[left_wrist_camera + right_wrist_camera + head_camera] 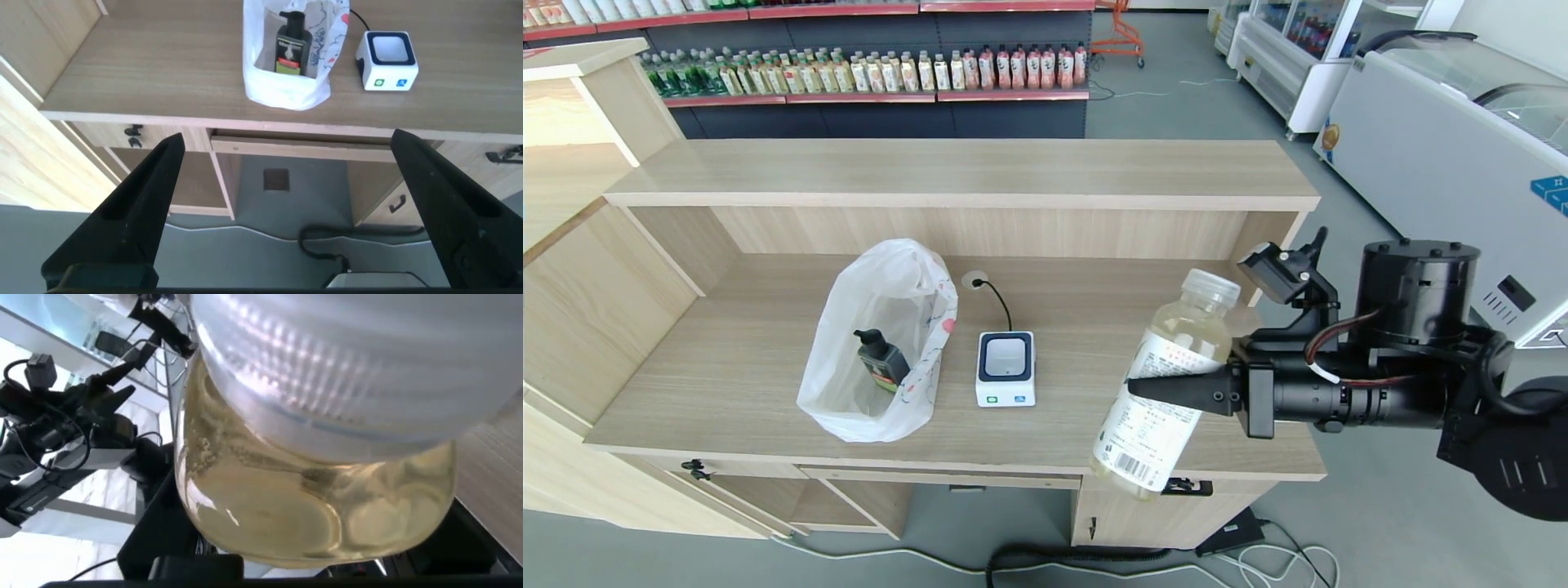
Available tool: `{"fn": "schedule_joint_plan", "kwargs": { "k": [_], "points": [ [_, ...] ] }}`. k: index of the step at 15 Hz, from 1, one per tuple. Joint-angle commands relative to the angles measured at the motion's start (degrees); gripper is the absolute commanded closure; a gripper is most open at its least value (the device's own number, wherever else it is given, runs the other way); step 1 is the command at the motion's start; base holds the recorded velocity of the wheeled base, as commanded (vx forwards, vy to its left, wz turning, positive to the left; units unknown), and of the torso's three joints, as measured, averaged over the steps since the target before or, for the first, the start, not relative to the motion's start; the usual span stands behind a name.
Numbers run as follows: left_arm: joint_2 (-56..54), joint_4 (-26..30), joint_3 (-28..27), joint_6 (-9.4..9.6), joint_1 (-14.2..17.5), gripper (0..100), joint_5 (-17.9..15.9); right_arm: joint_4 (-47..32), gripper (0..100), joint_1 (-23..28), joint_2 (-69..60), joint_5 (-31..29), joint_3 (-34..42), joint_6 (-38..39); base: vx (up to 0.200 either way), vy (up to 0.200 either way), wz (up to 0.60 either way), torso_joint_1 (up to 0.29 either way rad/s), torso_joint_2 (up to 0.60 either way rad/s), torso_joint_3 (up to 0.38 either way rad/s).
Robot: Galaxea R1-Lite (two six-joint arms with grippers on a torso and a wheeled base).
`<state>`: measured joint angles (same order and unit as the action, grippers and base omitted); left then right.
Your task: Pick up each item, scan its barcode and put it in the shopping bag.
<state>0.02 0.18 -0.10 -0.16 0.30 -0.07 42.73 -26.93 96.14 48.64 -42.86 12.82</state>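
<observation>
Item: bottle (1188, 335) of pale yellow drink, white label, clear cap. Held in the air over the right front corner of the counter (727, 359), tilted, cap up and away, base low. Barcode (1131, 467) near the base, on the side turned toward the head camera

Holder: right gripper (1168, 385), jaws clamped across the bottle's middle from the side; in its wrist view the bottle (319, 457) sits close against the lens

Idle: left gripper (288, 140), jaws spread wide with nothing between them, low in front of the counter

Scanner (1005, 367): white box, dark window facing up, left of the bottle and apart from it

Shopping bag (849, 327): white plastic, mouth open, left of the scanner; a dark pump bottle (880, 359) stands inside

Step in hand, judged: scanning. Carry the bottle left over the window and roll the wrist so the barcode faces down at it, flat and unhurried; keep a firm grip, as the smooth bottle may slip
</observation>
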Motion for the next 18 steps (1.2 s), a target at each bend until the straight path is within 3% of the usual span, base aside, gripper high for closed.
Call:
{"fn": "schedule_joint_plan", "kwargs": {
  "k": [1,5,18],
  "points": [
    [0.0,0.0,0.0,-0.02,0.0,0,0.1,0.0,100,-0.1,-1.6,0.8,0.1,0.4,0.000,0.000,0.00,0.000,0.00,0.000],
    [0.0,0.0,0.0,-0.02,0.0,0,0.0,0.0,100,-0.5,-2.9,4.1,0.1,3.2,0.000,0.000,0.00,0.000,0.00,0.000],
    [0.0,0.0,0.0,-0.02,0.0,0,0.0,-0.1,100,-3.7,-4.5,4.0,3.0,2.7,0.000,0.000,0.00,0.000,0.00,0.000]
  ]
}}
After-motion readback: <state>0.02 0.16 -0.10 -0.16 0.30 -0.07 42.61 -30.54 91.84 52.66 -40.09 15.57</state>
